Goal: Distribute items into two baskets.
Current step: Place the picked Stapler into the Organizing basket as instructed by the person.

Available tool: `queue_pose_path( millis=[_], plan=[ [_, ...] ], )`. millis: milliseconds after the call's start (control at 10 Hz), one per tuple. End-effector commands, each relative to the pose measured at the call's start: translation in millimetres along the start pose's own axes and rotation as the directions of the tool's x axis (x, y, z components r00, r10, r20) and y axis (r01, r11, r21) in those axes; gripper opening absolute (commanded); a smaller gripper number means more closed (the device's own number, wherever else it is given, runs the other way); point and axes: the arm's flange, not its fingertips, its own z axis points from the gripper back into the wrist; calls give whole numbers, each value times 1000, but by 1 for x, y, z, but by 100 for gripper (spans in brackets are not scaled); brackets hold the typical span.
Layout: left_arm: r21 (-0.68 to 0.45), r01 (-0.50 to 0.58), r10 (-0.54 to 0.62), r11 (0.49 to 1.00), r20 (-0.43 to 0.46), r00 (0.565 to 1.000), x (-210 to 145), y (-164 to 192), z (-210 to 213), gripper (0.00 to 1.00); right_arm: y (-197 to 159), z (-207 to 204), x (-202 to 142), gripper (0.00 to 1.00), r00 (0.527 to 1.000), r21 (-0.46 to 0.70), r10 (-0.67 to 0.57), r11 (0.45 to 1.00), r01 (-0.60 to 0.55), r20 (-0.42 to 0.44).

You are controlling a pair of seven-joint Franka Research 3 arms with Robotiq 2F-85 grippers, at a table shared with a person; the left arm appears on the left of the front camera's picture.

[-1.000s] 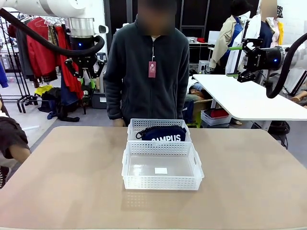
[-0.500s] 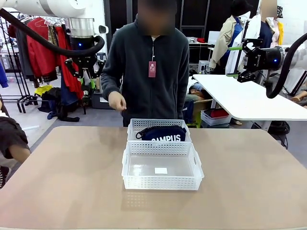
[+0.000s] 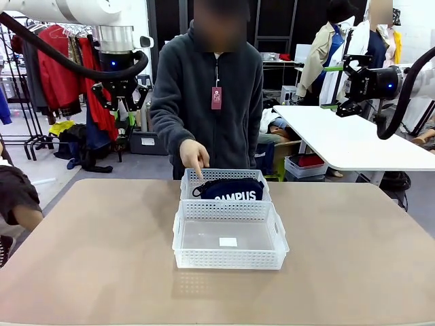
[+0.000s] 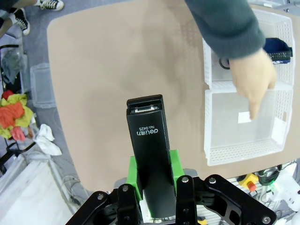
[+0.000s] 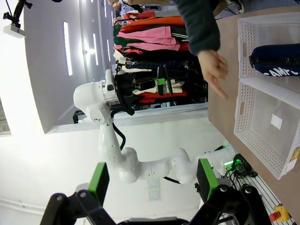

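Showing two matching rectangular translucent-white plastic baskets with lattice sides, set one behind the other and touching at the middle of the tan counter [image 3: 102, 258]. The far basket [image 3: 224, 176] holds one navy-blue soft zip pouch [image 3: 231, 189] with white "CAMPUS" lettering, lying along the basket's length with its lettering facing the robot. The near basket [image 3: 228, 257] holds no item; one white rectangular sticker [image 3: 228, 242] lies on its bottom.

One small black desk stapler [image 4: 149, 150] is held in the left claw [image 4: 154, 172], clamped between the two green pads with its head pointing away from the wrist. In the front view this claw hangs high, well above the counter's far left corner. The left wrist view looks down past the stapler at the counter, with both baskets to the picture's right.

The right claw [image 5: 151, 178] stands wide, with nothing between its two green-tipped fingers, raised well apart from the counter at the right.

One person stands at the far side. One hand [image 3: 194, 156] reaches out over the baskets with its index finger pointing downward; the fingertip touches nothing, and which of the two baskets it points to cannot be told
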Motion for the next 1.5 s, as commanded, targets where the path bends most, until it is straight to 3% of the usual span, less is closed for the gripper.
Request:
queue_pose_path(
  millis=[0,800,1100,1400],
  plan=[
    [-1,-1,1,1000,7,1000,-2,1,2,0,4,-1,0,100,1000,18,-6,1000,6,2],
    [0,0,0,1000,0,1000,0,0,0,0,4,-1,0,100,1000,18,-6,1000,6,2],
    [63,276,-269,959,-107,957,-3,-21,1,0,4,-1,0,100,1000,18,-6,1000,6,2],
    [47,467,-452,883,-178,874,-6,-44,3,0,4,-1,0,100,1000,18,-6,1000,6,2]
  ],
)
